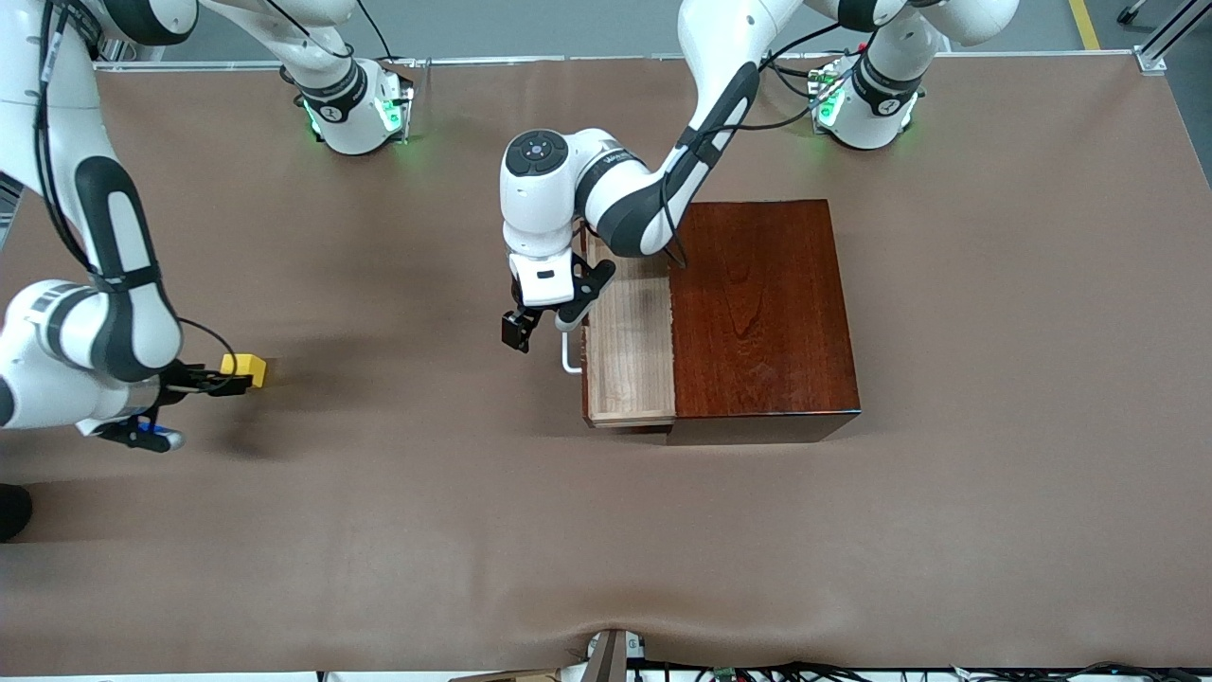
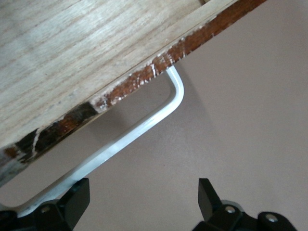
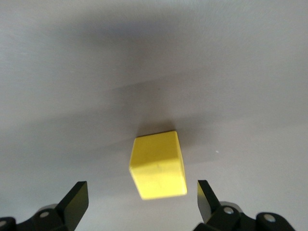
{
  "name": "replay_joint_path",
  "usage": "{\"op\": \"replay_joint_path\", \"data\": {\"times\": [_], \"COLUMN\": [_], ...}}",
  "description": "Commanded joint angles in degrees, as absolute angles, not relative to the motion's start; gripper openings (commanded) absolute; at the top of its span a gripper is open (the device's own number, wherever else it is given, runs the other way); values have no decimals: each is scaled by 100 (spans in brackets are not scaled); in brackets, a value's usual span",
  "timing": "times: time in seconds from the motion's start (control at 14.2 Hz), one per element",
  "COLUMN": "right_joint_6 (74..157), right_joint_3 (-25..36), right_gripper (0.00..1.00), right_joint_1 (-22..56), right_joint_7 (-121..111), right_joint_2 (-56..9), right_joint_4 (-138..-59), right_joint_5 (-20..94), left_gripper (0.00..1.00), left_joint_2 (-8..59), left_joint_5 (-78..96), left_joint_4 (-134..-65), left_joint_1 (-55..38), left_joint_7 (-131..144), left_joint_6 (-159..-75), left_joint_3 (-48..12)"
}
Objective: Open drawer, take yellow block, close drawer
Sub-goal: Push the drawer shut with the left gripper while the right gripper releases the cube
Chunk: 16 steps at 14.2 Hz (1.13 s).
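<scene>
The glossy dark reddish-brown wooden box (image 1: 762, 308) stands on the brown table covering (image 1: 606, 530) toward the left arm's end, and its pale-wood sliding drawer tray (image 1: 629, 341) is pulled out at the box's nine o'clock side in the front view, its bare floor showing. The white U-shaped bar handle (image 1: 569, 355) sticks out from the tray's front face, again toward nine o'clock. The left gripper (image 1: 540, 329) hangs at that handle, its black fingers spread wide; in the left wrist view the white bar (image 2: 144, 130) runs past one fingertip (image 2: 77, 195) while the other fingertip (image 2: 208, 197) stands clear of it over bare covering. The small bright yellow cube-shaped block (image 1: 244, 368) lies on the table covering toward the right arm's end, well apart from the box, at about nine o'clock from the drawer in the front view. The right gripper (image 1: 216, 381) is just beside it, jaws wide and holding nothing; in the right wrist view the block (image 3: 158, 165) sits free on the surface ahead of the two dark fingertips (image 3: 77, 199), touching neither.
</scene>
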<state>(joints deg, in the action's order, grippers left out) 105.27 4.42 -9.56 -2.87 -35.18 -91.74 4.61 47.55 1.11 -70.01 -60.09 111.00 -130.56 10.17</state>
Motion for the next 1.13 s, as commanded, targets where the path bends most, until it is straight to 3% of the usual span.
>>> {"op": "replay_joint_path", "data": {"times": [0.0,0.64,1.06], "right_joint_6": [10055,8798,7946], "right_joint_3": [352,352,62], "right_gripper": [100,100,100], "right_joint_1": [-984,-554,-510], "right_joint_7": [-219,482,483], "right_joint_2": [-3516,-3437,-2340], "right_joint_4": [-8528,-7462,-7488], "right_joint_5": [448,413,562], "left_gripper": [100,100,100], "left_joint_2": [4746,4623,4588], "left_joint_5": [-123,-123,-123], "left_joint_4": [-6961,-6961,-6979], "left_joint_1": [-5863,-5634,-5511], "left_joint_7": [11092,10635,10494], "left_joint_6": [-12666,-11568,-10961], "left_joint_3": [1055,1046,1055]}}
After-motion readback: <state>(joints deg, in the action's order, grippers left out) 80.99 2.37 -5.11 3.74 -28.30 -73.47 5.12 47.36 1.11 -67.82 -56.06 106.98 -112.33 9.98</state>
